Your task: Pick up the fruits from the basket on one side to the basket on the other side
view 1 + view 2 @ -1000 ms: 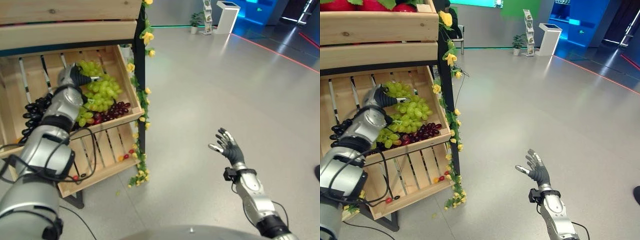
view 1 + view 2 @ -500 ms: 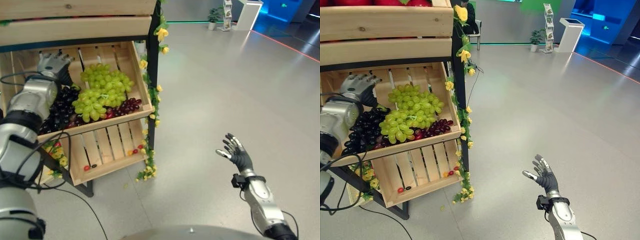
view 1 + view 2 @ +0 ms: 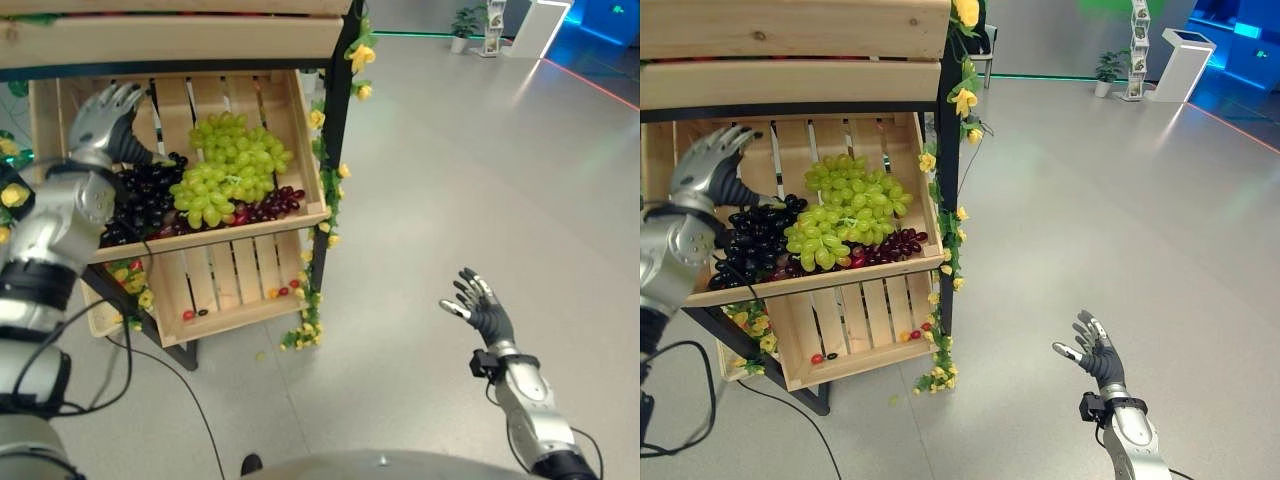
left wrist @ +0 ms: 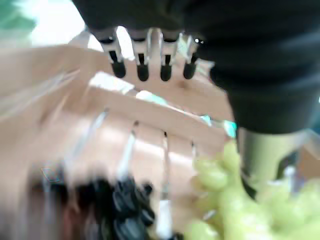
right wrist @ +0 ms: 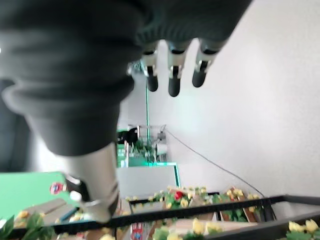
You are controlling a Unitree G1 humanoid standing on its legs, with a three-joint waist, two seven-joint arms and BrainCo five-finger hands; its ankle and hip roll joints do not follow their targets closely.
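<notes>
Head views first: wooden crate [image 3: 310,215] on the middle level of a dark-framed stand holds green grapes [image 3: 228,165] heaped at its centre, dark red grapes [image 3: 275,203] along the front right edge, and black grapes [image 3: 140,200] on its left side. Left hand [image 3: 105,115] hangs raised above the black grapes at the crate's left end, fingers spread and straight, holding nothing. Yellow flowers [image 3: 360,55] on a green vine run down the stand's right post. A lower crate [image 3: 235,290] beneath carries a few small red and orange fruits [image 3: 285,291] near its front lip. Right hand [image 3: 484,312] is well apart from the stand, out over the bare grey floor [image 3: 480,170], palm facing inward with fingers loosely fanned and empty.

Left wrist view: the left hand's fingers [image 4: 141,57] reach straight out in a row, gripping nothing, with crate slats past them, black grapes below and green grapes beside the thumb.

Right wrist view: the right hand's fingers [image 5: 173,70] extend straight over the floor, empty, with flower-trimmed stand rails at the far edge.
</notes>
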